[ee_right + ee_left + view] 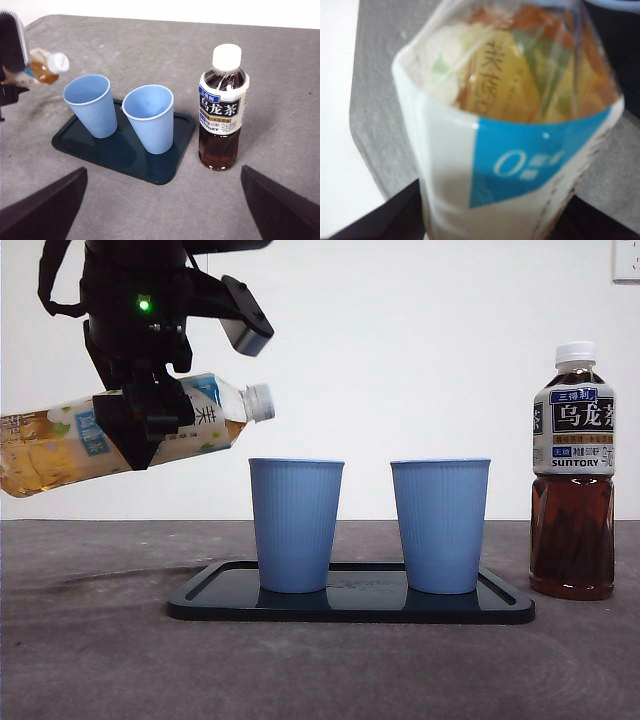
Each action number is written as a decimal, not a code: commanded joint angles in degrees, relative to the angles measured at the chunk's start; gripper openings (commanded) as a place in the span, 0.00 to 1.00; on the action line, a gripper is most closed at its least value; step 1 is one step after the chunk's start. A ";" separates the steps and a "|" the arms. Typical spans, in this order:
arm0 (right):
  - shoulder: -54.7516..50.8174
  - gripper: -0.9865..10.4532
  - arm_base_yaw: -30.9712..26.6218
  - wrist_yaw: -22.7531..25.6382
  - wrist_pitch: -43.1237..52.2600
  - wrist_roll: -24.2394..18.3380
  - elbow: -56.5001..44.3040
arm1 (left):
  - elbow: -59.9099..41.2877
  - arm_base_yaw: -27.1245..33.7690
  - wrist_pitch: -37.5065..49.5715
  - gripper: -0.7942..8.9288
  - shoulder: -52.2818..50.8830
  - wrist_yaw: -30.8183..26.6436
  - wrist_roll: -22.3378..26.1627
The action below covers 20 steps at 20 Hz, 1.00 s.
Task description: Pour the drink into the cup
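Front view first: we see the left gripper (150, 425) clamped round the middle of the pale tea bottle (60, 445), held in the air and tilted near level, neck slightly raised, its white cap (261, 401) still on and hanging just above and beside the rim of the nearer-left blue cup (295, 525); a second blue cup (440, 525) stands beside it on the dark tray (500, 602); the oolong bottle (572, 480) stands upright off the tray, capped.

Left wrist view: bottle label (520, 165) fills the frame, both jaws pressed against its sides.

Right wrist view: right gripper (160, 210) waits well back from the tray, jaws spread wide, holding nothing; both cups look empty.

We judge lift and approach done; pouring not begun, and the cap appears to block it.
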 commanded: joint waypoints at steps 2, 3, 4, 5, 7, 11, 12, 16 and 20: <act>0.11 0.52 0.31 0.07 0.39 -0.42 0.81 | 2.05 -1.55 0.83 0.29 0.68 -7.26 4.96; 0.11 0.52 0.31 0.07 0.39 -0.39 0.81 | 2.05 -1.81 0.81 0.29 0.68 -8.31 5.53; 0.11 0.52 0.31 0.07 0.39 -0.39 0.81 | 2.05 -1.97 0.85 0.29 0.68 -9.25 5.81; 0.11 0.52 0.31 0.04 0.39 -0.39 0.81 | 2.05 -2.05 0.92 0.29 0.70 -9.44 6.43; 0.11 0.52 0.31 0.04 0.39 -0.42 0.81 | 2.05 -2.43 1.16 0.29 0.72 -9.75 7.37; 0.11 0.52 0.31 0.07 0.37 -0.42 0.81 | 2.05 -3.34 1.25 0.29 0.72 -13.25 9.64; 0.11 0.52 0.31 0.07 0.35 -0.39 0.81 | 2.05 -3.63 1.25 0.29 0.72 -14.27 9.86; 0.11 0.52 0.31 0.04 0.22 -0.39 0.81 | 2.05 -4.59 1.49 0.29 1.20 -17.62 12.20; 0.11 0.52 0.31 0.04 0.15 -0.39 0.81 | 2.05 -5.27 3.72 0.27 3.17 -20.35 15.82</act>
